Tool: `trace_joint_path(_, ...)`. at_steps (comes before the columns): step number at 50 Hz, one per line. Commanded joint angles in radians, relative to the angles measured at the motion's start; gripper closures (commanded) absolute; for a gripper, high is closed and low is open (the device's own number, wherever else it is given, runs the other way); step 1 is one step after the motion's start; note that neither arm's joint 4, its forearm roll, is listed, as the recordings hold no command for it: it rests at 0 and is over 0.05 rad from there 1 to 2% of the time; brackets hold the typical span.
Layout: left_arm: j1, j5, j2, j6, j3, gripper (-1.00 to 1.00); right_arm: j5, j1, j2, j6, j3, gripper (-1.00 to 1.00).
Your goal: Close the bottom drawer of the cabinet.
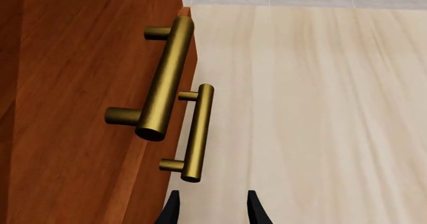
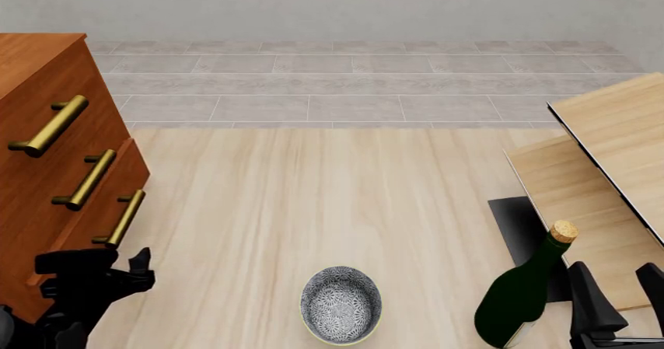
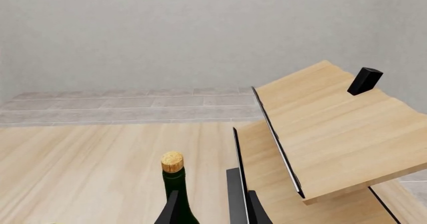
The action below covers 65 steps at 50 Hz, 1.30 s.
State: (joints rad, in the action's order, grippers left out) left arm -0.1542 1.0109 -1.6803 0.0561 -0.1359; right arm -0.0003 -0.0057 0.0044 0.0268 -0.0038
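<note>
Open surface point(image 2: 311, 201) stretches right of the cabinet point(image 2: 42, 131). Near the front, a patterned bowl point(image 2: 340, 302) and a green bottle point(image 2: 524, 291) stand in the way.

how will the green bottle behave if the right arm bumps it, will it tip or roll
The green bottle looks tall and narrow with a corked neck, so a knock high up would probably tip it. It already appears to lean in the front view. Its round body suggests it would roll once down, perhaps toward the patterned bowl. The glossy surface likely makes it slippery for the right tool.

Left tool point(image 2: 133, 262) beside bottom drawer point(image 2: 99, 209)
</note>
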Motion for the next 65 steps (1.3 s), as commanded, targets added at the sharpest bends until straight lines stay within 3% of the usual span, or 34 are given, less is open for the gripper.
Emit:
trace_joint_path(1,-0.034,0.012,-0.016,0.011,-0.008,-1.00,0.001,0.000,0.001,-0.001,-0.002,-1.00)
trace_joint_path(65,-0.138,0.034,-0.028,0.082,-0.019,-1.00,0.000,-0.002,-0.002,0.004,-0.001,-1.00)
